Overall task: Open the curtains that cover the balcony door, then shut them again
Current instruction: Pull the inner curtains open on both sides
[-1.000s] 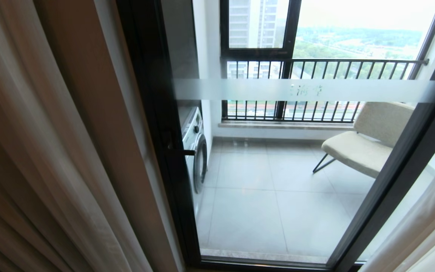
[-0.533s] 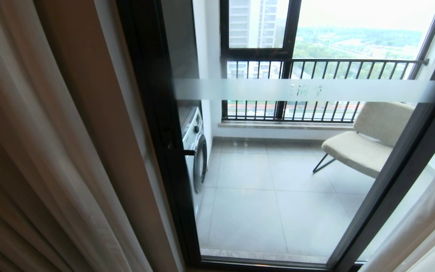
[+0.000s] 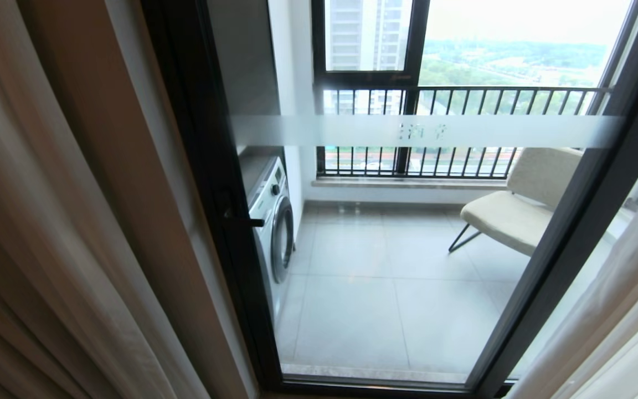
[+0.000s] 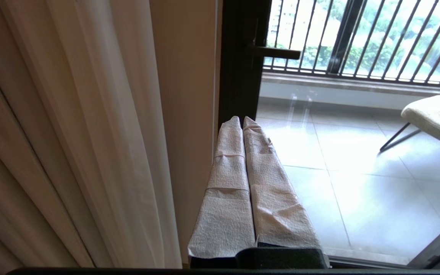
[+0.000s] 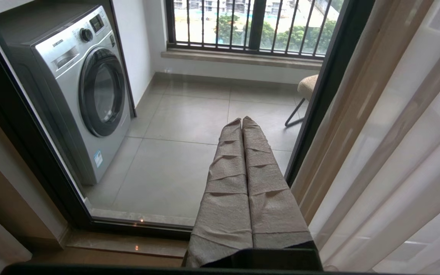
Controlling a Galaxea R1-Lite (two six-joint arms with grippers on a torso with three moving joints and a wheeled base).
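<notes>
Left tool (image 4: 243, 119) and right tool (image 5: 241, 119), cloth-wrapped, pinched closed, empty; pleated cream curtains (image 3: 47, 233) flank black-framed balcony door (image 3: 385, 249).

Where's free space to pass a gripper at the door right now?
Free: in front of the balcony door glass, between the two gathered curtains. Crowded: both edges, with folds beside the shut left gripper and right gripper.

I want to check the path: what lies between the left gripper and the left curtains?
In the left wrist view, only a bare beige wall strip separates the shut left gripper from the curtains.
</notes>
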